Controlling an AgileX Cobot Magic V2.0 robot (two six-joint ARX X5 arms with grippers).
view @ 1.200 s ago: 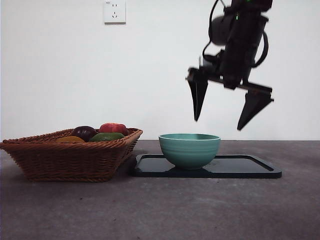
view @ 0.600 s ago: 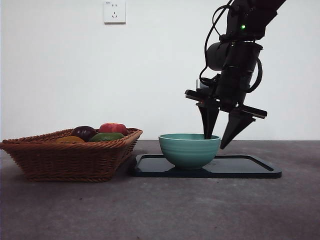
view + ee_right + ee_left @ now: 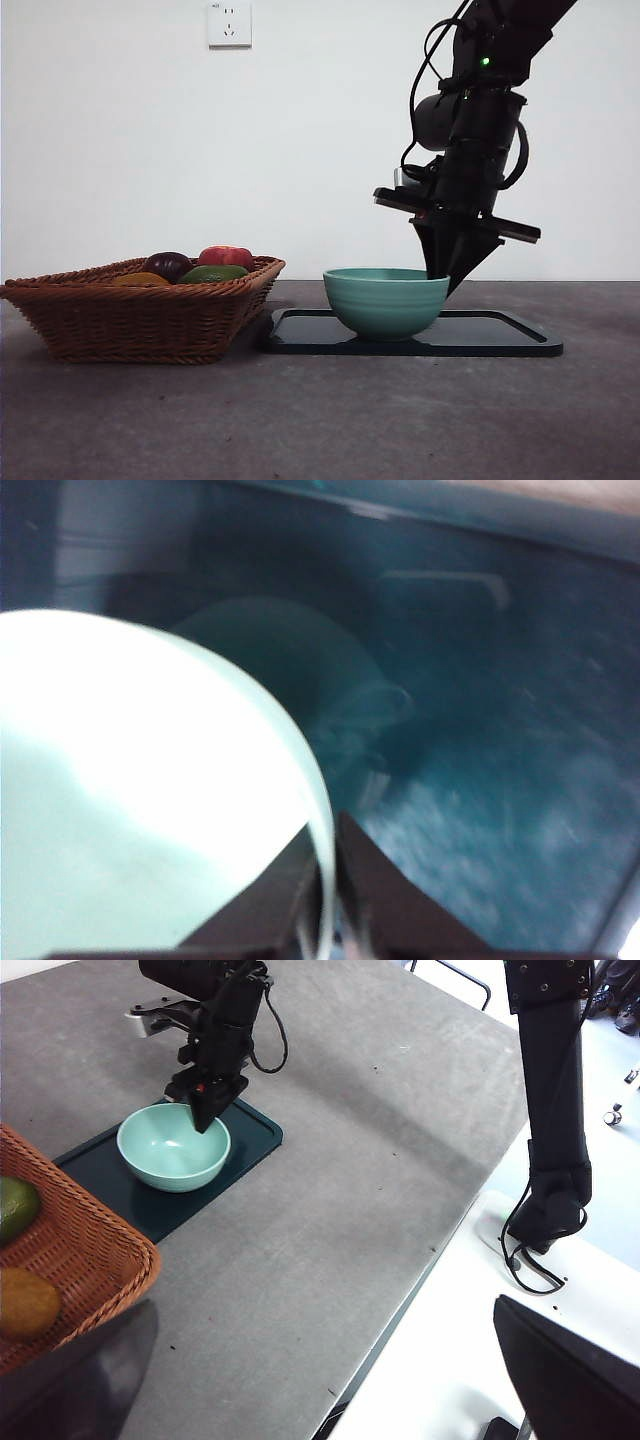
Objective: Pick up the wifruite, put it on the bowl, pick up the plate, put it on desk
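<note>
The mint-green bowl (image 3: 385, 300) stands on the dark plate (image 3: 500, 335) right of the basket. My right gripper (image 3: 437, 272) has come down on the bowl's right side and is shut on its rim. Up close in the right wrist view, the right gripper (image 3: 325, 825) pinches the thin rim of the bowl (image 3: 120, 780) above the plate (image 3: 480, 780). The orange-tan wifruite (image 3: 25, 1300) lies in the basket, also showing as the wifruite (image 3: 140, 279) behind the wicker edge. My left gripper (image 3: 323, 1303) hangs open high above the desk (image 3: 330, 1210), far from everything.
The brown wicker basket (image 3: 130, 320) at the left also holds a dark purple fruit (image 3: 167, 264), a red fruit (image 3: 226, 256) and a green fruit (image 3: 212, 273). The desk's edge (image 3: 420, 1270) runs close to the right arm's base post (image 3: 555, 1110).
The right gripper came down from above the bowl, open at first, and closed on the bowl's right rim. The bowl has shifted slightly to the right.
</note>
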